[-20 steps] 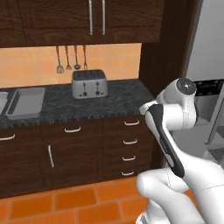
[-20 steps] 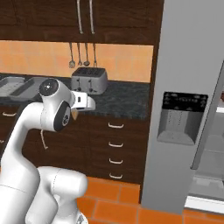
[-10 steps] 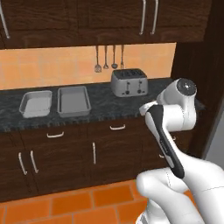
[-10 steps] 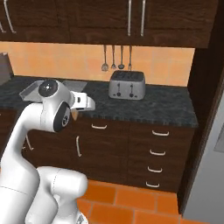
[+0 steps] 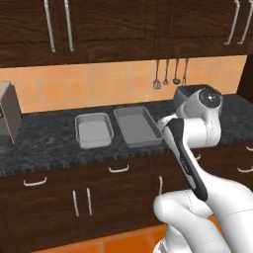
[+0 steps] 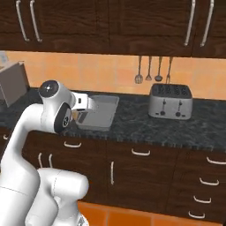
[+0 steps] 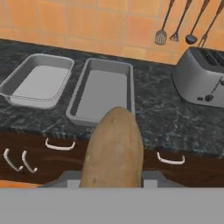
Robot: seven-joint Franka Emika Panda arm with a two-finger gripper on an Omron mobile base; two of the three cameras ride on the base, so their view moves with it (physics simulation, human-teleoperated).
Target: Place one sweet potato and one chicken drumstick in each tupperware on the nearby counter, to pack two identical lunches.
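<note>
The hand point(image 7: 113, 183) is closed on a sweet potato point(image 7: 113, 151), which stands up between the fingers and hides most of them. It is held in the air in front of the table point(image 7: 157, 113), near the cabinet handles. On the table, further away, lie the long tupperware point(image 7: 103, 92) and, left of it, the square tupperware point(image 7: 38, 81). A toaster point(image 7: 202, 76) stands to the right, by the wall.
</note>
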